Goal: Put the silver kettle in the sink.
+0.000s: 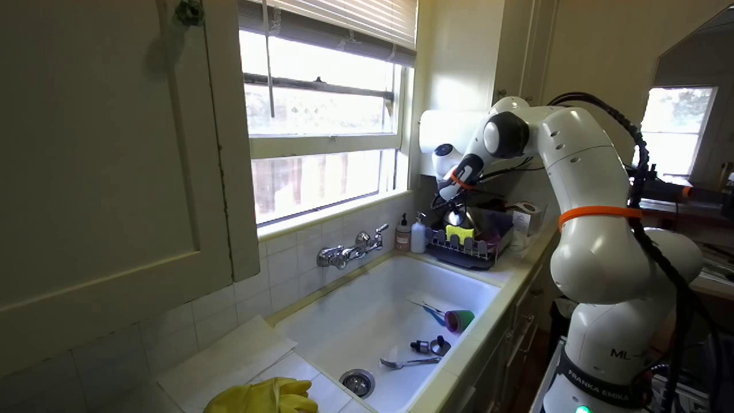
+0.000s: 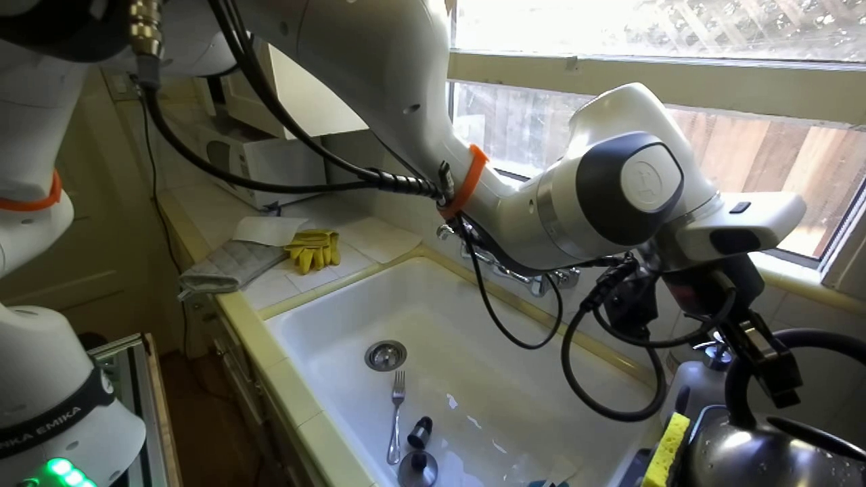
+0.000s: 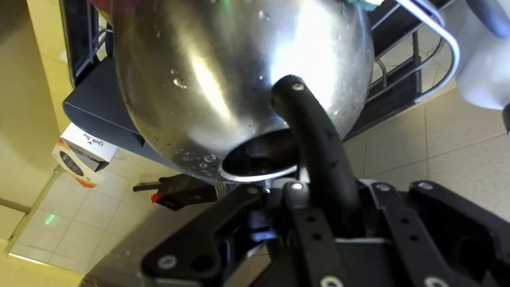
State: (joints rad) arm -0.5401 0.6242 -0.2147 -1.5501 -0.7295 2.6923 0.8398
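The silver kettle [image 3: 239, 67] fills the upper wrist view, with water drops on it and its round top opening uncovered. It is cut off by the lower right edge in an exterior view [image 2: 751, 453] and small in an exterior view [image 1: 455, 217]. Its dark arched handle [image 3: 314, 131] passes between the fingers of my gripper [image 3: 333, 184]. The finger pads appear to touch the handle on both sides, so the gripper looks shut on it; the gripper also shows in an exterior view [image 2: 778, 389]. The white sink [image 1: 344, 315] lies beside the kettle, apart from it.
The kettle is at the dark dish rack [image 1: 459, 261], with a yellow sponge [image 1: 460, 233] beside it. Soap bottles [image 1: 418, 236] stand near the wall-mounted taps [image 1: 344, 255]. A fork [image 2: 396, 419], a cup [image 1: 459, 321] and small items lie in the sink. Yellow gloves [image 1: 261, 397] lie beyond its far end.
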